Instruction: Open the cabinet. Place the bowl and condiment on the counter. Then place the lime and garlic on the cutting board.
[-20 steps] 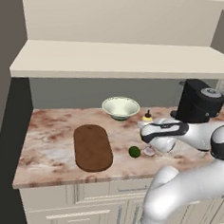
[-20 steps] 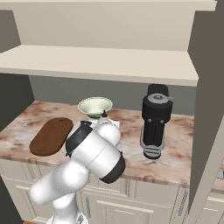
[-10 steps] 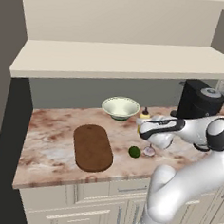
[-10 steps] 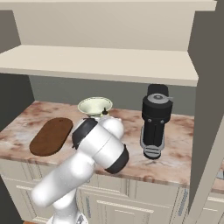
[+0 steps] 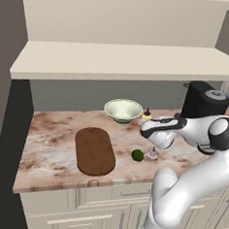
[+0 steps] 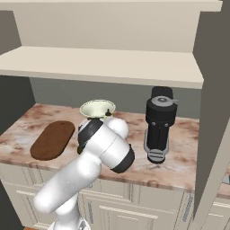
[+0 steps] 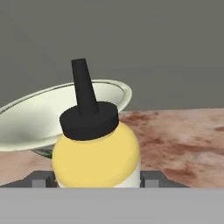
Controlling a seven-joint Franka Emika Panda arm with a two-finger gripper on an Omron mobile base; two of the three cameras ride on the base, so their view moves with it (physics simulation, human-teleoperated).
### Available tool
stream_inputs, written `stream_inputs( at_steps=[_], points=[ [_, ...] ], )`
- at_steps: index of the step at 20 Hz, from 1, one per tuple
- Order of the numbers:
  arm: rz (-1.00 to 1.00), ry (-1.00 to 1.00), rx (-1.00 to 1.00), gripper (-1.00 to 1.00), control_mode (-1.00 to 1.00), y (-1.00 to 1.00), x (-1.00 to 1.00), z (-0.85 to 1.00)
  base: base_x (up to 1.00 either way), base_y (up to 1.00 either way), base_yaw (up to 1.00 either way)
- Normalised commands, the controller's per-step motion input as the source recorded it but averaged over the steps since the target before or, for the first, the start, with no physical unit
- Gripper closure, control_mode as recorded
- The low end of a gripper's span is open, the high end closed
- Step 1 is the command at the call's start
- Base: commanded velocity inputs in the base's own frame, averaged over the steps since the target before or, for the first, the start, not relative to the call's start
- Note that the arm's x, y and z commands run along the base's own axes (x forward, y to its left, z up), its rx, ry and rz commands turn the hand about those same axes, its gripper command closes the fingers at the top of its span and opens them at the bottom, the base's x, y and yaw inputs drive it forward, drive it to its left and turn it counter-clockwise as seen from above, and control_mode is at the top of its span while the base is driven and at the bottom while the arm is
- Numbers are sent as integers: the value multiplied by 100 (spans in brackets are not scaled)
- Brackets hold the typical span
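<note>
Hand view looks close onto the small yellow squeeze bottle with its black nozzle cap (image 7: 97, 151), which stands between the two dark fingertips (image 7: 43, 180) of the end effector (image 7: 97, 180); whether the tips press the bottle or merely flank it I cannot tell. Just behind it sits the wide pale cream-green bowl (image 7: 52, 118) on the mottled pink-brown marble worktop (image 7: 183, 135). In the left base view the end effector (image 5: 145, 127) reaches beside the bottle (image 5: 147, 114), next to the bowl (image 5: 123, 110). The small dark green lime (image 5: 137, 155) and the whitish-pink garlic bulb (image 5: 152, 154) lie side by side on the worktop (image 5: 51, 140), right of the dark brown oval cutting board (image 5: 94, 151).
</note>
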Motion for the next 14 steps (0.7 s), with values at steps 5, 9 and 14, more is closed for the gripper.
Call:
stream_inputs(
  at_steps=[5,9,14],
  points=[
    [0,0,0,100,-100,-1,0,-23,0,0,0],
    [0,2,0,100,-100,0,0,-24,0,0,0],
    [0,5,0,100,-100,0,0,-29,0,0,0]
  ],
)
